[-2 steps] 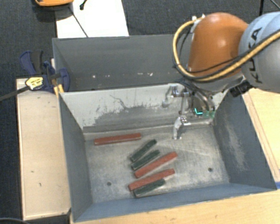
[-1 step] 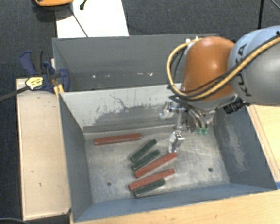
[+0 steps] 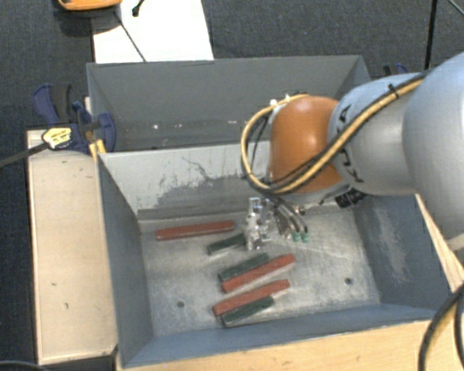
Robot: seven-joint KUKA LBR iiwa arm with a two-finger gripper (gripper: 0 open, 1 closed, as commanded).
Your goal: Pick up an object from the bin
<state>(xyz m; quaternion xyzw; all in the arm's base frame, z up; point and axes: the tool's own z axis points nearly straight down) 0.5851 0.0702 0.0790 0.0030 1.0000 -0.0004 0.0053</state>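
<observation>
likely approach: my gripper (image 3: 256,225) just beside green stick (image 3: 225,244) at my 8 o'clock, opening can't tell; next, centre over it

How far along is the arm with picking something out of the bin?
Nothing looks picked yet: the red and dark green bars all lie on the bin floor. In hand: the gripper is low in the bin, at the right end of a short dark green bar. Left: gripping a bar and lifting it out.
</observation>
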